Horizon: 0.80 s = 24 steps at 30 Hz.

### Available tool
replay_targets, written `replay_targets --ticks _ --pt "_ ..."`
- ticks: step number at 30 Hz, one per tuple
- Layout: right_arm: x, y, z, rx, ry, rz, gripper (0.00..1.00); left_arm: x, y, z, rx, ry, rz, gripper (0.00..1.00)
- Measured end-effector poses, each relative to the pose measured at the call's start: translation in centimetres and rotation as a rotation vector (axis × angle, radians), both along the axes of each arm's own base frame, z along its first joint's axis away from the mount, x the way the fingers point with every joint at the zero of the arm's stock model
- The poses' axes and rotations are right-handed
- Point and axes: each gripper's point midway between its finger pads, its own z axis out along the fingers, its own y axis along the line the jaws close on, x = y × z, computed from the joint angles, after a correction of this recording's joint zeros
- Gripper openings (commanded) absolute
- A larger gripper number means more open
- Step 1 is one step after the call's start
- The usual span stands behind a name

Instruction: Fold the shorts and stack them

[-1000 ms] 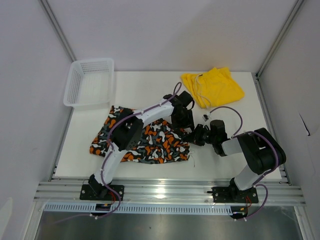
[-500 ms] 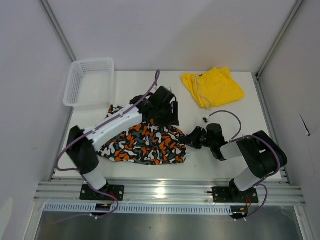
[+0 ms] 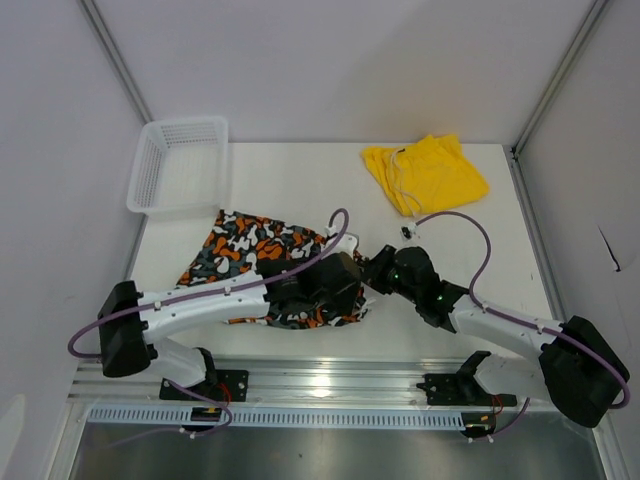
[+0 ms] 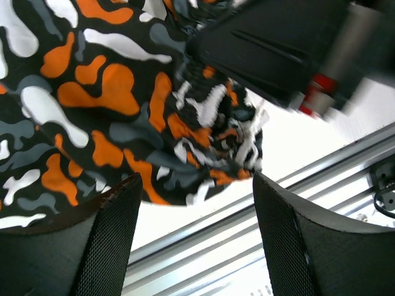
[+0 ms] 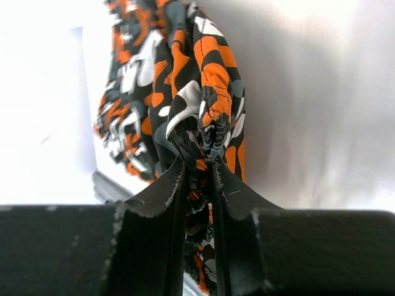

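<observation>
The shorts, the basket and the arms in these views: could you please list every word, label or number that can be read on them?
No text can be read in any view.
The patterned shorts carry only blotches, the yellow shorts are plain, and the white basket shows no label.

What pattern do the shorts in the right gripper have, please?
Shorts: orange, white, black, grey blotches; left wrist view.
</observation>
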Motion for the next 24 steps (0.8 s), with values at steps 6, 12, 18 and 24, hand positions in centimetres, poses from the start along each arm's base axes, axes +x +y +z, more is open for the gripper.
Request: replay_targets --ticks 6,12,18,24 --pt "-0.4 -1.7 -2.4 -0.086 0.083 -0.072 0.0 -1.1 -2.3 0.7 0.066 -0.1 -0.002 0.75" --pt "-0.7 -2.0 -3.1 -0.101 0.115 -0.092 0.0 -1.0 -3.3 -0.1 0.161 -0.168 0.051 0.75" --pt "-0.8 -2.1 -3.1 -0.094 0.131 -0.101 0.0 -0.5 -2.6 -0.8 0.23 -0.197 0.1 0.74" --pt "-0.9 -2.1 -2.8 -0.081 0.138 -0.108 0.0 -0.3 -2.7 -1.4 0.237 -0.203 0.113 0.74"
